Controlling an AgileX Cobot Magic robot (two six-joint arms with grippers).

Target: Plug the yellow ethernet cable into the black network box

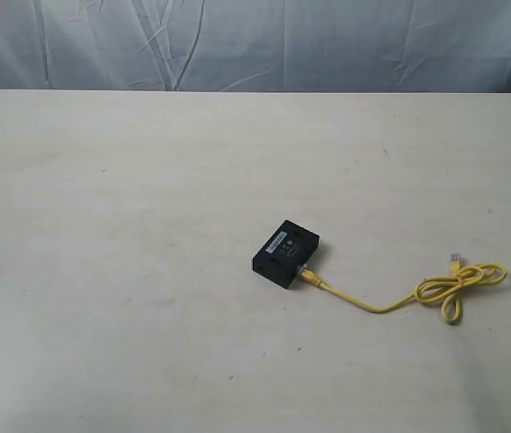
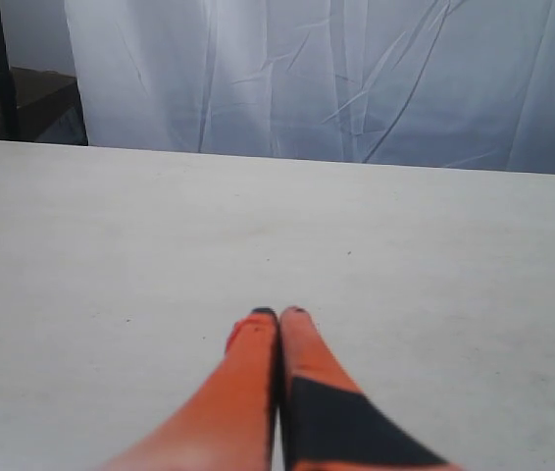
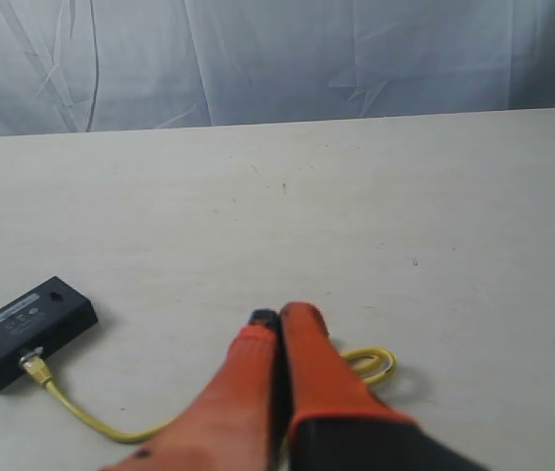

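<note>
Your small flat black plastic network box [image 1: 285, 253] lies on the pale desk [image 1: 147, 180], a little right of centre in the exterior view, label strip up. One clear plug of the thin bright-yellow ethernet cable [image 1: 384, 309] sits against the box's near side face, at a port; can't tell if it's fully latched. From there the cord runs right across the desk into a loose knotted loop, and the free plug [image 1: 456, 259] lies at the loop's far side.

Your left fingers [image 2: 253, 373], orange, are pressed together with nothing between them, over bare desk.

Your right fingers [image 3: 307, 373] are together too, empty, held well up on the near side of the cable [image 3: 81, 415], not touching it.
</note>
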